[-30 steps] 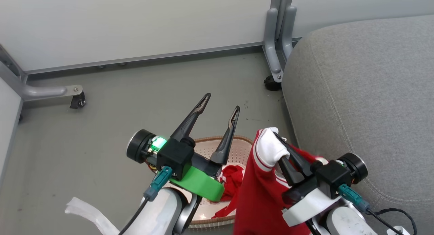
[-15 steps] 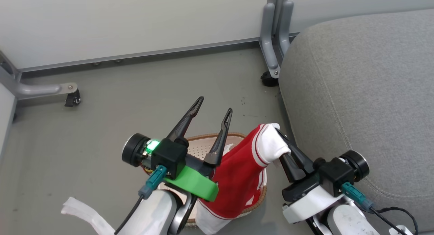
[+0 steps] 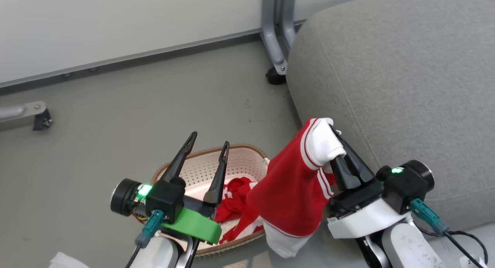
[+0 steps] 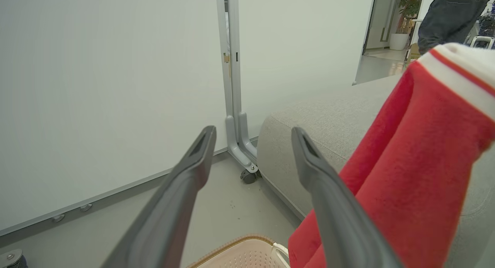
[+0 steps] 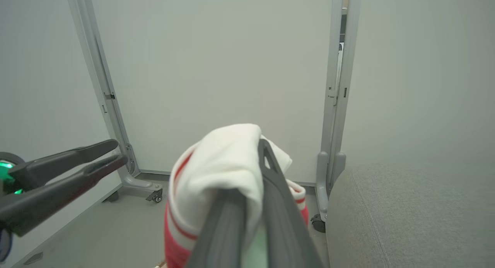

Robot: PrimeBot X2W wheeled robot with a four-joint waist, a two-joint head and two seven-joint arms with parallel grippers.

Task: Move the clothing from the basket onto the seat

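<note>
Beside the seat (image 3: 386,67), the basket (image 3: 239,150) on the floor (image 3: 116,105) holds 1 red garment (image 3: 236,200), the 2nd garment (image 3: 294,194) dangles by its cuff (image 3: 323,142) from our clenched right claw (image 3: 337,138), our left claw (image 3: 209,138) gapes empty, and we fear that thin pinch slipping short of the seat.

Cream perforated plastic basket (image 3: 243,164) on the grey floor (image 3: 116,105), left of and close beside the large light grey upholstered seat (image 3: 406,86). White partition panel on grey metal castor legs (image 3: 275,51) behind both, its castor foot at the seat's far left corner. Crumpled red fabric garment (image 3: 234,200) lies in the basket's right half; red garment with white cuff (image 3: 294,198) hangs from the right gripper (image 3: 335,135), above the basket's right end and before the seat's left edge; left gripper (image 3: 209,138) over the basket's left half, apart from the hanging garment.
</note>
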